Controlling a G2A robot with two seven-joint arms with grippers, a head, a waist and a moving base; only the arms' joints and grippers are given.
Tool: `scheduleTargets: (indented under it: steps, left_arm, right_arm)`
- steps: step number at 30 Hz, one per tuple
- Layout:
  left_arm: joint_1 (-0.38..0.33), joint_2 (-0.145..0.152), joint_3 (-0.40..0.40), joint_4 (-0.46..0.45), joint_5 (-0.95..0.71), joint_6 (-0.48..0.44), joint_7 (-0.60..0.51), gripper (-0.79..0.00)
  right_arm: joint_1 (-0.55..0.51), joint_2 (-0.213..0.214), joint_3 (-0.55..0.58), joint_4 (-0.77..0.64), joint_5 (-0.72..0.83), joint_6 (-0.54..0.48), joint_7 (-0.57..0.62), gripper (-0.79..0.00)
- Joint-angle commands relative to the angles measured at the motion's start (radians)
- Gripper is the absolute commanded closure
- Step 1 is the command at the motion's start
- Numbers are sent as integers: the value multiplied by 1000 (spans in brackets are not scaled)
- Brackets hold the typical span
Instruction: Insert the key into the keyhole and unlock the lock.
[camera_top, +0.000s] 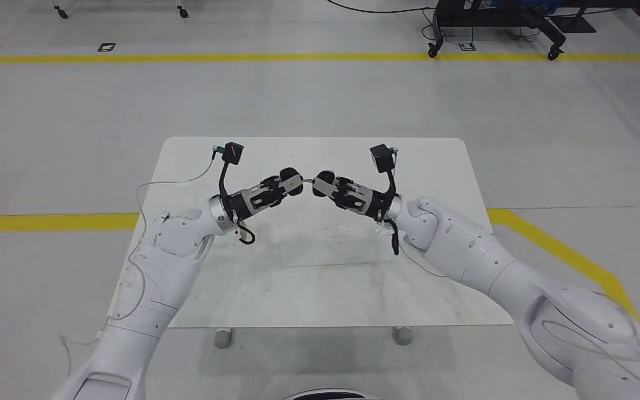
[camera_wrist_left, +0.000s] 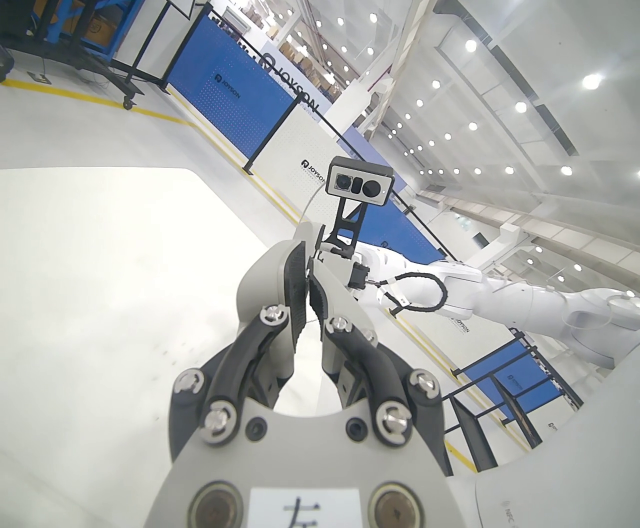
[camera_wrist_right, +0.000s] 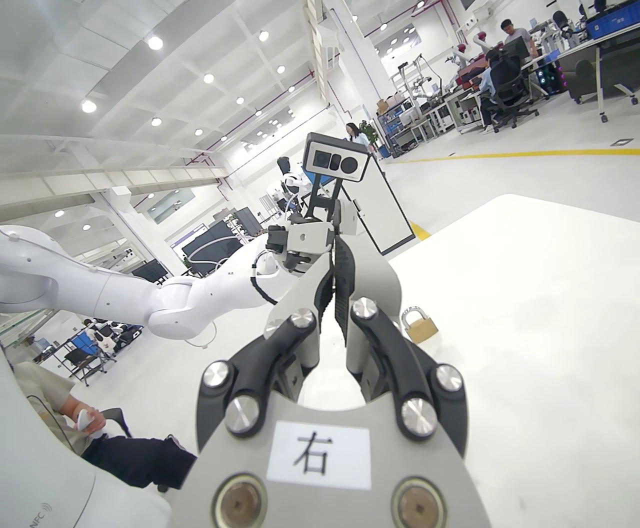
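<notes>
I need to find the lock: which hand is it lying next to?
The left hand: the lock lies on the table close by its wrist, while the right hand is farther off, with the lock beyond its tips.

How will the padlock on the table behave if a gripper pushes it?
The padlock looks like solid metal, so it is probably stiff and heavy for its size. It seems to lie flat on the smooth table, so a push would likely slide it, not roll or tip it.

It was a large robotics lab hall. Yellow floor lines (camera_top: 300, 57), blue partition panels (camera_wrist_left: 225, 95) and desks (camera_wrist_right: 595, 50) showed it
</notes>
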Motion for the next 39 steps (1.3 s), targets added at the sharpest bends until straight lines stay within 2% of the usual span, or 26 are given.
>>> scheduleTargets:
  steps: [1, 2, 3, 11, 16, 19, 22, 23, 24, 27, 31, 33, 37, 39]
  left_arm:
    - [3, 1, -1, -3, 3, -5, 8, -249]
    - [4, 1, -1, -4, 4, -6, 11, -606]
    - [5, 1, -2, -5, 5, -7, 13, -785]
    - [17, 11, -30, -1, 14, -13, 26, -785]
    - [86, 44, -147, -39, 80, -7, 2, -785]
    - [170, 74, -259, -131, 190, 9, -25, -785]
    - [273, 101, -369, -281, 340, 68, -60, -785]
    - [320, 109, -405, -357, 418, 114, -86, -785]
    - [342, 112, -420, -392, 449, 143, -92, -785]
    - [422, 122, -460, -516, 606, 310, -139, -785]
    - [448, 124, -415, -571, 698, 463, -232, -785]
    - [423, 121, -365, -550, 701, 497, -263, -785]
    - [328, 111, -244, -450, 785, 604, -309, -785]
    - [294, 106, -201, -416, 812, 638, -321, -736]
  right_arm:
    - [-3, -2, 2, 0, 5, 0, 24, 0]
    - [-4, -3, 5, 0, 11, 0, 37, 0]
    - [-5, -4, 7, 1, 17, 0, 50, 0]
    - [-19, -9, 51, 0, 45, 0, 108, 0]
    - [-39, -3, 90, 9, 33, 0, 92, 0]
    - [-39, -3, 90, 9, 33, 0, 92, 0]
    - [-39, -3, 90, 9, 33, 0, 92, 0]
    - [-39, -3, 90, 9, 33, 0, 92, 0]
    - [-39, -3, 90, 9, 33, 0, 92, 0]
    - [-39, -3, 90, 9, 33, 0, 92, 0]
    - [-39, -3, 90, 9, 33, 0, 92, 0]
    - [-39, -3, 90, 9, 33, 0, 92, 0]
    - [-39, -3, 90, 9, 33, 0, 92, 0]
    - [-39, -3, 90, 9, 33, 0, 92, 0]
